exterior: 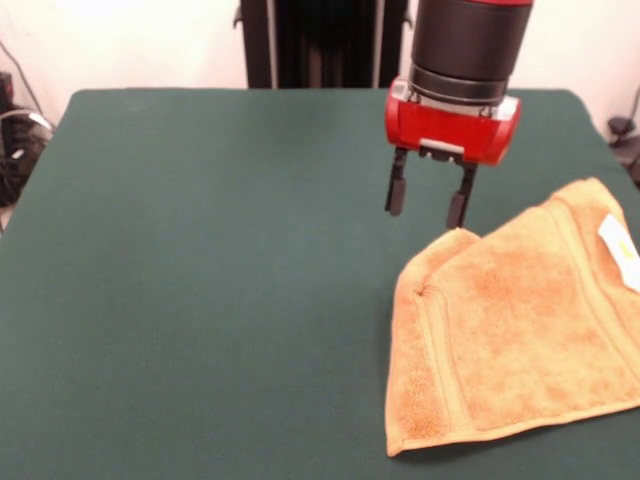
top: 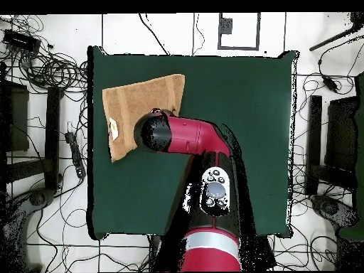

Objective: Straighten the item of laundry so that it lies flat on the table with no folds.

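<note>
Green felt worktop (exterior: 200, 280) fills most of the scene, cables strewn on the floor around it. Red and black arm (top: 192, 136) reaches across. Orange-tan towel (exterior: 520, 330) lies by one worktop edge, folded over, white label (exterior: 620, 250) showing. Gripper (exterior: 430, 208) hovers just above towel's raised corner, jaws parted, holding nothing.

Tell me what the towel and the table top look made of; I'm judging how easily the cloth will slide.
The towel looks like orange-tan terry cloth: a fuzzy looped nap with flatter woven bands. The table top looks like matte dark green felt, with no shine.
</note>
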